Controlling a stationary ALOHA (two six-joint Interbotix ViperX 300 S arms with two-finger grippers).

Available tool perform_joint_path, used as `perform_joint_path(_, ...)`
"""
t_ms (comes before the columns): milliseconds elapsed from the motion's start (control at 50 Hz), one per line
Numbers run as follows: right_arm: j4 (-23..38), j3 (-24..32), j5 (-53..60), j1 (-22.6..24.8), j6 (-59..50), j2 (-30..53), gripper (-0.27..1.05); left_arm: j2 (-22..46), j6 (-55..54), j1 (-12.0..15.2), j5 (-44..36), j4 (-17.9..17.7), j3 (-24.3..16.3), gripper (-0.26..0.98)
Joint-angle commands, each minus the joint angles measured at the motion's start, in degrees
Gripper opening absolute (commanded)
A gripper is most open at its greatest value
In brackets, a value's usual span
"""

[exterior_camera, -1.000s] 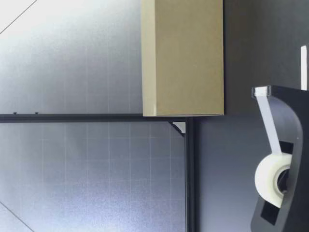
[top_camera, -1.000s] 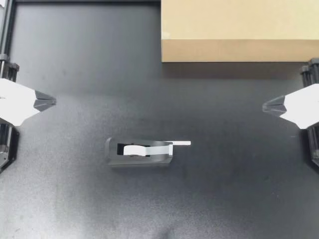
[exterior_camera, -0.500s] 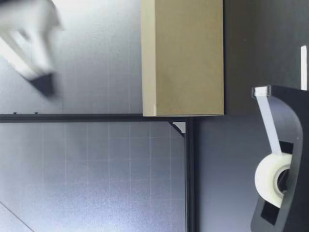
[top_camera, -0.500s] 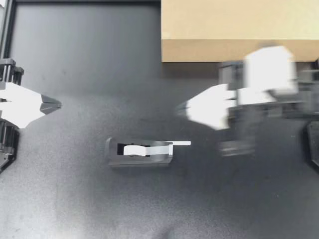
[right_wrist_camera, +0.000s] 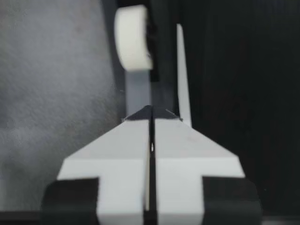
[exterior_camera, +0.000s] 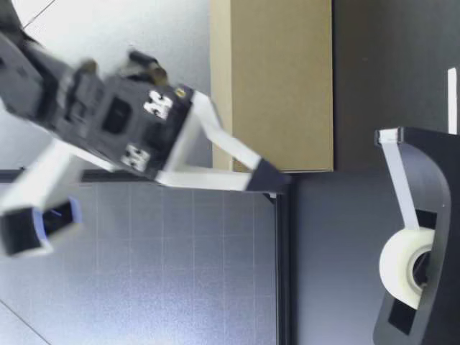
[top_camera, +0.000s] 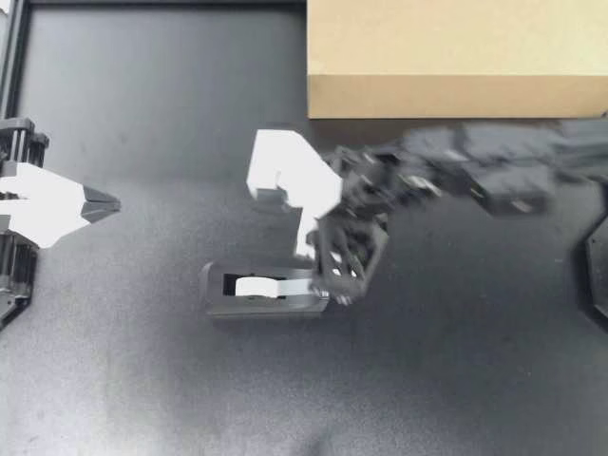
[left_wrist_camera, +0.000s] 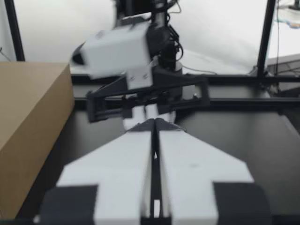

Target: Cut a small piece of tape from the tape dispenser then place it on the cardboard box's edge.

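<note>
Hard to read:
- Right arm smeared in the top view. Right gripper is over the cutter end of the tape dispenser and hides that end.
- In the right wrist view its two fingers are pressed flat together with only a hairline seam, nothing seen between them. The tips are over the band of tape running from the roll, which lies straight ahead.
- A narrow white strip runs beside the roll in that view. Cannot tell what it is fixed to.
- In the low view this gripper is blurred too. Its dark tip points down in front of the cardboard box, well above the dispenser and apart from it.
- The dispenser is cut off in the low view, so only part of its body shows. The box is cut off in the top, low and left wrist views.
- In the left wrist view the right arm fills the background, too smeared for detail.

Count:
- Dispenser: one, lying on the dark table, nearer the middle than the box. It holds one roll, with tape led up to the cutter.
- Box: one, at the far edge of the table, well apart from the dispenser.
- Grippers: two. Left gripper is at its own side of the table, well away from the dispenser, fingers closed tip to tip on nothing.
</note>
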State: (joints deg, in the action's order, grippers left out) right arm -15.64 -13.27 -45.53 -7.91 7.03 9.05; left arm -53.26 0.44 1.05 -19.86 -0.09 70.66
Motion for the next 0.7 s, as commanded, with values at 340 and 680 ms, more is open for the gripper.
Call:
perform_joint_path(340, -31.38, 8.17, -21.45, -12.04, 25.40, 10.55, -0.10, 0.44, -0.62, 0.09, -1.67, -0.09, 0.09, -0.12)
perform_joint_path(680, -30.94, 11.07, -24.70, -12.48, 24.70, 15.64, 0.25, 1.49, -0.62, 0.09, -4.22, -0.09, 0.70, -0.12)
